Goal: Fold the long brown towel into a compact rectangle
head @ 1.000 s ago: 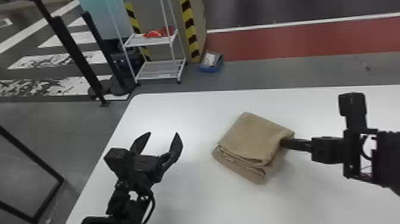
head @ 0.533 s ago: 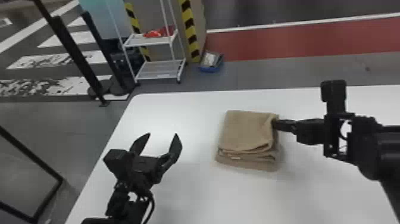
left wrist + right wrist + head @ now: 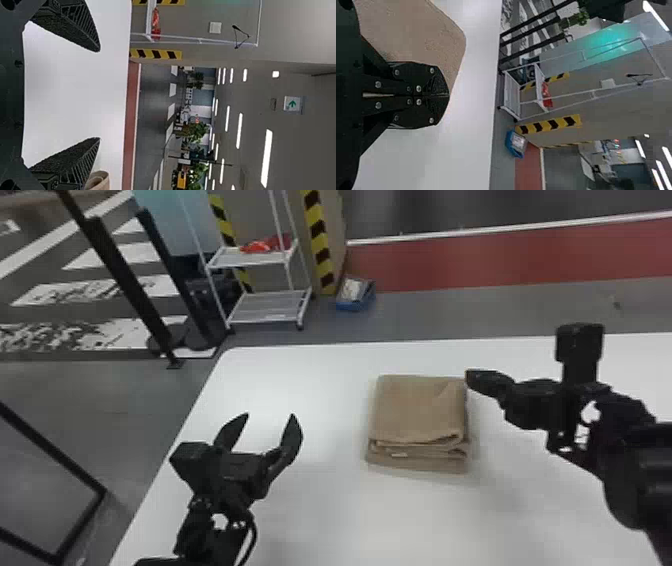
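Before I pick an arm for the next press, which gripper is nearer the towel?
Right. The right gripper is at the far right corner of the towel; the left gripper is well off to its left.

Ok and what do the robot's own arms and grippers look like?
The left arm and right arm are black. The left gripper has tapered black fingers with ribbed sides; a thin black cable loops nearby. The right gripper is black too, with round silvery screws.
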